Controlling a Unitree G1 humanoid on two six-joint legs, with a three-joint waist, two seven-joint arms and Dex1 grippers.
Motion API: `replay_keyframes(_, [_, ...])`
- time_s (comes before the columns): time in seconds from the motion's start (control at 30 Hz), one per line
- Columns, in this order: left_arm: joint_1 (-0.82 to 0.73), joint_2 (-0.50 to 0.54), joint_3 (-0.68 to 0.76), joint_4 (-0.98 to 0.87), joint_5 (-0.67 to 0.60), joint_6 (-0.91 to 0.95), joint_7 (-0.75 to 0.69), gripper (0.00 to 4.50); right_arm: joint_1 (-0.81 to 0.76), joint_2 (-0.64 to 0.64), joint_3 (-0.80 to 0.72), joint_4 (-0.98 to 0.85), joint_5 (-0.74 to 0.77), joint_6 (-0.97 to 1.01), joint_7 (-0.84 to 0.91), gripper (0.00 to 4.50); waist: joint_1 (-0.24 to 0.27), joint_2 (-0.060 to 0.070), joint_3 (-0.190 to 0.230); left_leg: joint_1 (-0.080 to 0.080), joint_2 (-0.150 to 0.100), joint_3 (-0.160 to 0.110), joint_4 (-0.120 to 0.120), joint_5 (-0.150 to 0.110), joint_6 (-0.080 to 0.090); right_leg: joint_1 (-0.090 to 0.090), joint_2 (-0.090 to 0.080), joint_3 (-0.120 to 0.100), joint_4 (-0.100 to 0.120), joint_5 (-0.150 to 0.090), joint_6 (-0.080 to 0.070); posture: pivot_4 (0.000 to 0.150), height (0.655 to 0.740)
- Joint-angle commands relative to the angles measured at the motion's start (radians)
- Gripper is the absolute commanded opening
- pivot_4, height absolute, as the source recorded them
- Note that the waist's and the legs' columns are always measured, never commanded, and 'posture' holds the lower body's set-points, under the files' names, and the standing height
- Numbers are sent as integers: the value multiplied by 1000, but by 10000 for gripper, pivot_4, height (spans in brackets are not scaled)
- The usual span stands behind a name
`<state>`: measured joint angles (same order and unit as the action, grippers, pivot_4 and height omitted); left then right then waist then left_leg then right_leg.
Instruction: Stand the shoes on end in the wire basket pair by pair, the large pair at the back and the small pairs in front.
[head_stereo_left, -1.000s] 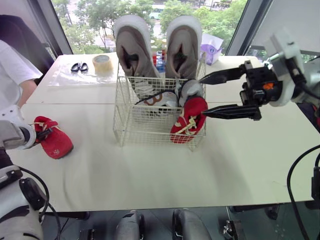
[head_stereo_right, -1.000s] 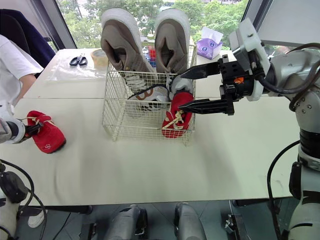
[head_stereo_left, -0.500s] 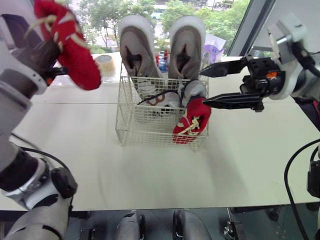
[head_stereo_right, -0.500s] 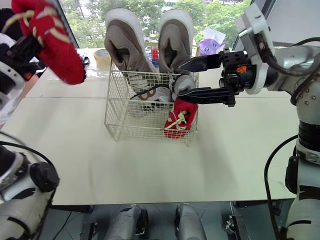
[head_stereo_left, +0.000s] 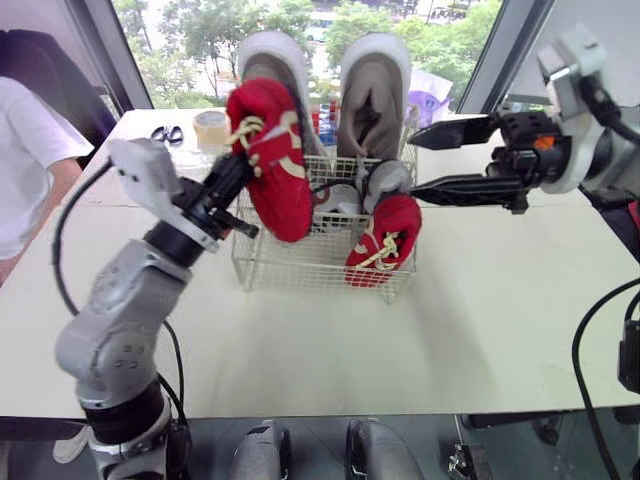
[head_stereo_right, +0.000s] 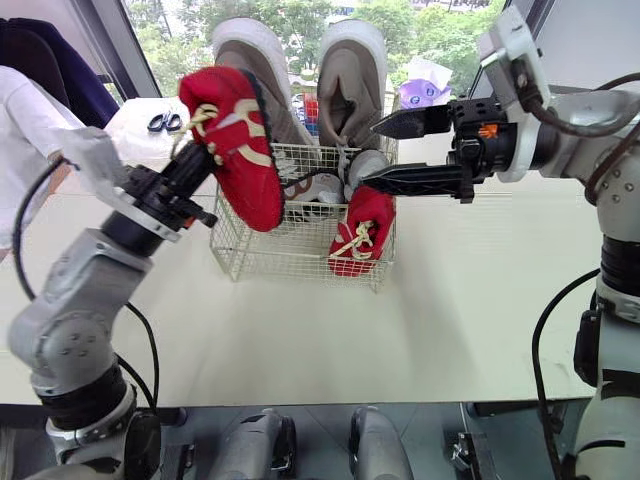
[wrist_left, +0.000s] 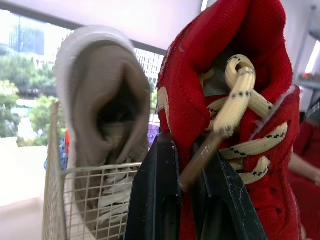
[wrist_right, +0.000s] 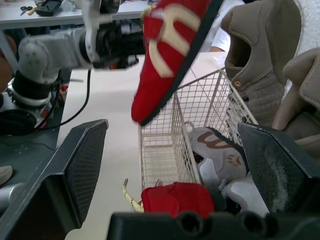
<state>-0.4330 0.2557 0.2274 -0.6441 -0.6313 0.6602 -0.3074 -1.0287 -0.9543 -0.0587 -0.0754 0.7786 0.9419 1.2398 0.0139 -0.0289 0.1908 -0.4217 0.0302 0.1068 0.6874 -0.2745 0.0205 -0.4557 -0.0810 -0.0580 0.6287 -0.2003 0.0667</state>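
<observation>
The red shoe (head_stereo_left: 268, 160) is soft knitted cloth with thick cream rope laces (wrist_left: 226, 124) flecked black. The wire basket (head_stereo_left: 300, 262) is thin cream-coated metal, the large pair (head_stereo_left: 375, 90) matt taupe fabric, and the table (head_stereo_left: 480, 320) smooth and matt.

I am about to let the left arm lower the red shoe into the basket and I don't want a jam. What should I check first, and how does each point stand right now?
1. Grip of the left hand on the red shoe: shut on its laced throat, ok.
2. Free slot at the front left of the wire basket: bare wire there, ok.
3. The red shoe squarely over that slot: cannot tell.
4. The right hand out of the way: open, at the basket's right side, ok.
5. The other red shoe standing at front right: ok.
6. The large pair upright at the back: ok.
</observation>
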Motion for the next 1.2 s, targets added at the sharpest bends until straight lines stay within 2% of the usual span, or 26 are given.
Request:
replay_keyframes(0.03, [31,19,-80,9,120,-146,-26,489,-17,-26,-34,-18,6,9,-9,45000,-1,0,0,0,0,0,0,0,0,0,0,0,0,0,0,1500,7400])
replay_keyframes(0.17, [112,67,-175,72,320,-322,-30,489,8,-43,-63,-60,37,53,-36,45000,-2,0,0,0,1,0,0,0,1,-1,0,0,0,0,0,1500,7400])
replay_keyframes(0.33, [158,64,-164,129,360,-414,-26,489,126,-89,-126,-196,130,175,-80,45000,0,1,-1,1,1,0,0,0,1,0,0,0,0,0,0,1500,7400])
replay_keyframes(0.53, [173,40,-167,152,411,-458,28,489,383,-69,-329,-356,305,335,-268,45000,-1,1,-2,2,1,-1,0,-1,1,2,-1,-1,0,0,0,1500,7400])
replay_keyframes(0.7, [140,41,-174,160,464,-466,58,489,577,-39,-506,-378,408,362,-366,45000,0,2,-2,12,2,-2,-1,-1,1,13,1,-1,-2,-2,-3,1500,7400])
replay_keyframes(0.83, [164,51,-189,108,484,-436,58,489,720,-56,-590,-416,464,373,-400,45000,-1,2,-2,13,2,-2,-1,-1,2,14,1,-1,-3,-2,-3,1500,7400])
replay_keyframes(1.0, [214,44,-205,-3,518,-360,102,489,791,-51,-642,-442,568,359,-481,45000,-2,3,-3,14,2,-2,-2,-2,2,14,2,0,-4,-2,-3,1500,7400])
replay_keyframes(1.2, [249,25,-222,-28,665,-364,198,489,864,-54,-646,-438,616,319,-526,45000,2,3,-3,13,2,-2,-2,-1,2,15,2,0,-8,-3,-3,1500,7400])
